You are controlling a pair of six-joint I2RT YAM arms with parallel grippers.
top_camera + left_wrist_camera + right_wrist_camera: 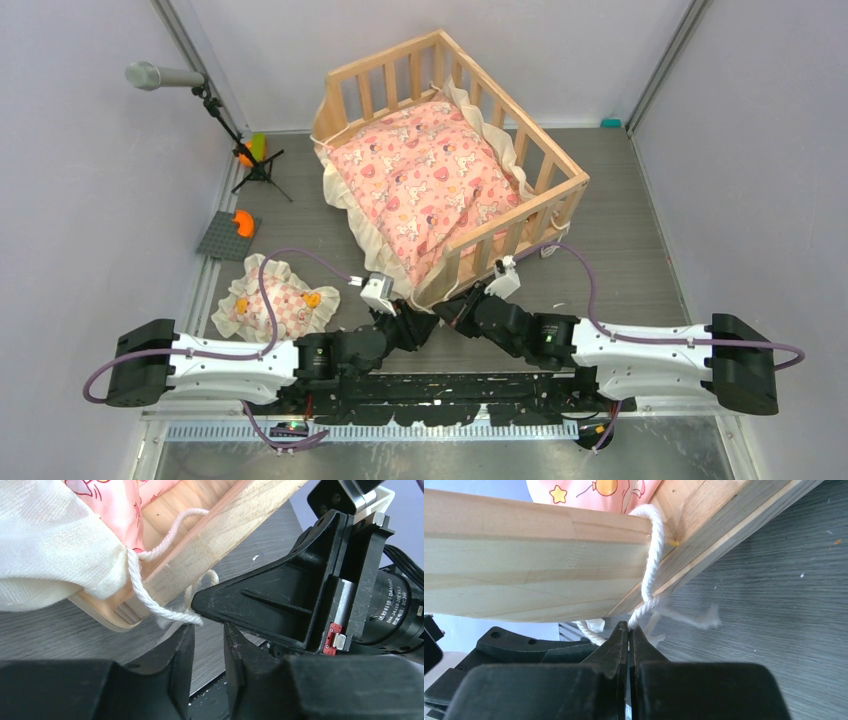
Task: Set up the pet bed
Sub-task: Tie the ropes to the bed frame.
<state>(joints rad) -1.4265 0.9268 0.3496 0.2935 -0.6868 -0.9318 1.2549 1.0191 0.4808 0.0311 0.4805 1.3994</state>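
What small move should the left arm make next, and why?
Probably ease the left pincer forward and close on the white cord: it stands slightly open just short of it, while the right pincer pinches the cord below the pet bed rail.

Lab booth: plain walls (70,200), mounted microphone (152,76).

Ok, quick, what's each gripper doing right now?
Left gripper: slightly open, holding nothing; white cord lies just off its tip.
Right gripper: closed, pinching the white cord beside the pet bed rail.
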